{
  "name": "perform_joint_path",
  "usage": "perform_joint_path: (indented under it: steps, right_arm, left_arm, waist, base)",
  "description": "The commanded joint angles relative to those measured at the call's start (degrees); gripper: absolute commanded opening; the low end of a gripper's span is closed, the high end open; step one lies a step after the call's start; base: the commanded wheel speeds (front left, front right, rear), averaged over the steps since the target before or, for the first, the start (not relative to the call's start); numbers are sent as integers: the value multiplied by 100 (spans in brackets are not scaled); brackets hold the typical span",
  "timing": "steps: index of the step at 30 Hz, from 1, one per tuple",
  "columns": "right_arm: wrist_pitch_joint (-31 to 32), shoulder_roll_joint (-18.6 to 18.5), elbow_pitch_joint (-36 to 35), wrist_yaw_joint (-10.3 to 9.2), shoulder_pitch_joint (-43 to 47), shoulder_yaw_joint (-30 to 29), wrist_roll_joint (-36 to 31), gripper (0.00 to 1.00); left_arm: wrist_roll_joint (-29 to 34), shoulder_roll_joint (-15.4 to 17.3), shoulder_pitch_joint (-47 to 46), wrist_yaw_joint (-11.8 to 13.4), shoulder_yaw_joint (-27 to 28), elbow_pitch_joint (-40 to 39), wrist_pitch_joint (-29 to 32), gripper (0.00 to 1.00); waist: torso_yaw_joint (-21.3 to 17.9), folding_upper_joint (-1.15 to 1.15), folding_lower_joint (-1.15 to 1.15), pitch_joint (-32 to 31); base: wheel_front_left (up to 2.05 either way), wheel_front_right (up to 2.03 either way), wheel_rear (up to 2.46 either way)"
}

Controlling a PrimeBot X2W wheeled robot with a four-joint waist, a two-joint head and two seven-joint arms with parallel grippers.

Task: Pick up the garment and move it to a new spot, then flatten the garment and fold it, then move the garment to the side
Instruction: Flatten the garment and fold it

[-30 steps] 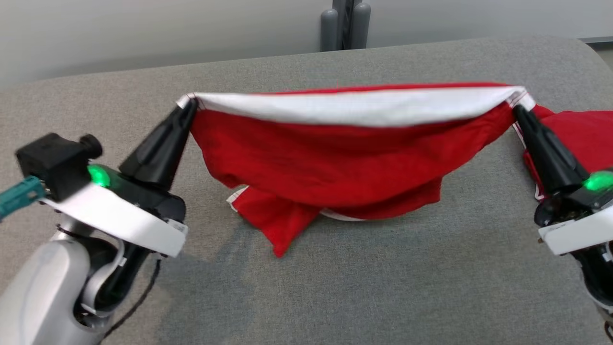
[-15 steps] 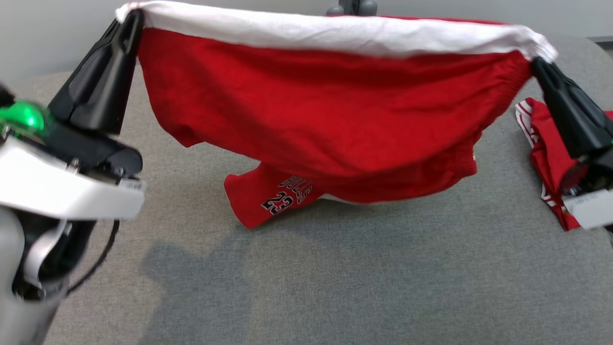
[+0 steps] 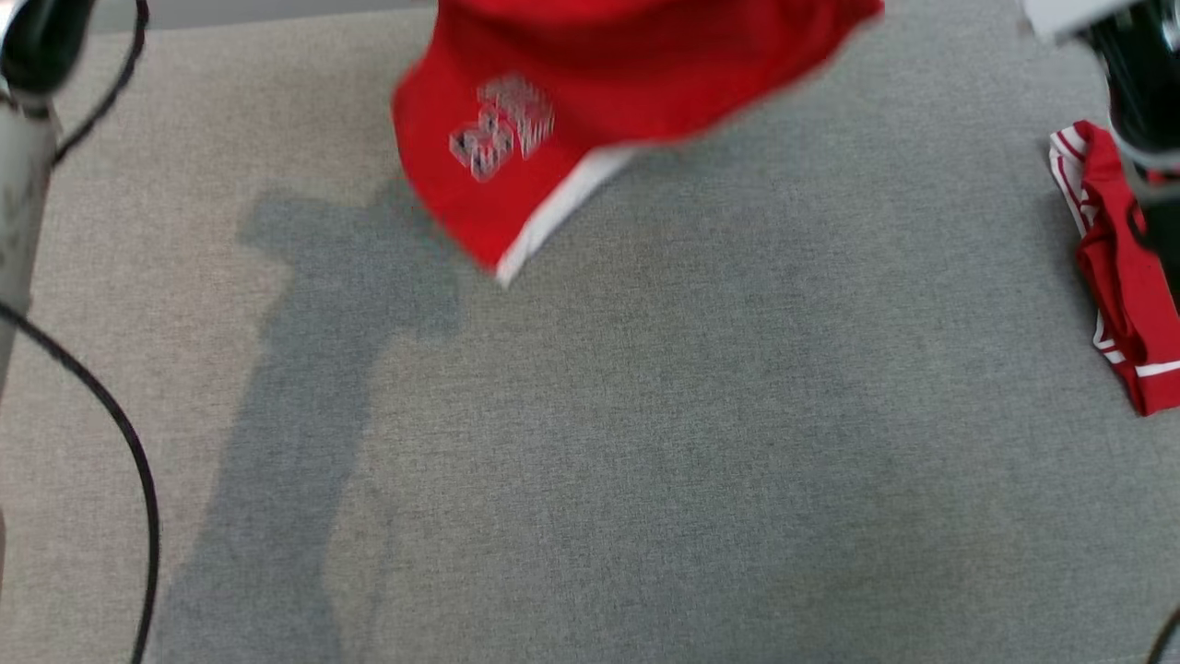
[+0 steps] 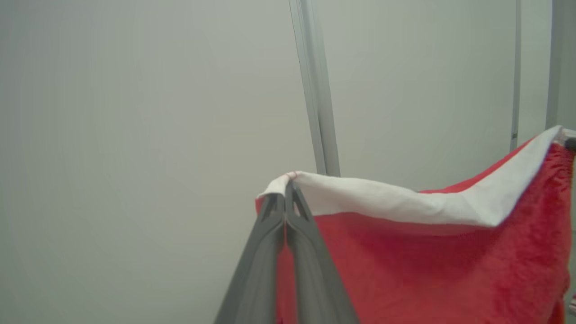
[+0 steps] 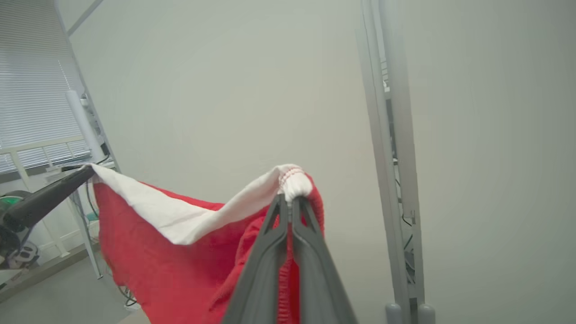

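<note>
The garment (image 3: 590, 101) is a pair of red shorts with a white waistband and a blurred printed number on one leg. It hangs in the air above the grey table (image 3: 645, 443); its lower legs dangle at the top of the head view. My left gripper (image 4: 286, 189) is shut on one end of the white waistband (image 4: 387, 202). My right gripper (image 5: 290, 198) is shut on the other end, the band bunched over its tips. The garment (image 5: 148, 252) stretches between the two, and the left gripper's dark fingers (image 5: 49, 198) appear at the left of the right wrist view.
A second red garment with white stripes (image 3: 1120, 277) lies bunched at the table's right edge, beside my right arm (image 3: 1138, 83). A black cable (image 3: 120, 433) runs down the left side. A grey wall and metal posts (image 5: 387, 135) stand behind the table.
Both grippers have lifted the garment well up; its waistband and the grippers have left the top of the head view. The head camera has tilted down toward the table.
</note>
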Motion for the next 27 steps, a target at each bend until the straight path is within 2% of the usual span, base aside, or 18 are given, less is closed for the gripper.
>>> perform_joint_path:
  steps: [1, 7, 13, 17, 20, 23, 25, 27]
  right_arm:
    - [-181, 79, 317, 0, -241, 20, -111, 0]
    - [-1079, 830, 2294, 0, -1348, 110, -338, 0]
    - [-1183, 1054, 3320, 0, -1728, 427, -272, 0]
    - [-1200, 988, 3532, 0, -1329, 797, -132, 0]
    - [-1221, 920, 3480, 0, -1044, 984, 15, 0]
    - [-1261, 719, 3167, 0, -453, 1371, 218, 0]
    - [-1325, 535, 2833, 0, -39, 1588, 433, 0]
    - [-1398, 317, 2465, 0, 438, 1763, 624, 0]
  left_arm:
    - [35, -45, -239, -31, -20, 283, -120, 0]
    - [177, -336, -1187, -67, -128, 1958, -817, 0]
    - [71, -747, -1344, -86, -448, 2815, -1186, 0]
    - [-182, -904, -751, -82, -908, 3083, -1329, 0]
    - [-469, -1053, -393, -84, -1007, 3088, -1396, 0]
    - [-565, -1117, 225, -87, -1352, 2957, -1512, 0]
    - [-575, -1047, 575, -84, -1482, 2787, -1557, 0]
    - [-468, -961, 979, -84, -1362, 2383, -1573, 0]
  waist:
    - [-12, 0, 0, 47]
    - [-71, 0, 0, 106]
    - [74, 0, 0, 409]
    - [165, 0, 0, 510]
    - [223, 0, 0, 596]
    - [326, 0, 0, 677]
    - [373, 0, 0, 710]
    - [400, 0, 0, 677]
  base:
    - [0, 0, 0]
    - [0, 0, 0]
    - [0, 0, 0]
    - [0, 0, 0]
    - [0, 0, 0]
    - [0, 0, 0]
    - [0, 0, 0]
    - [0, 0, 0]
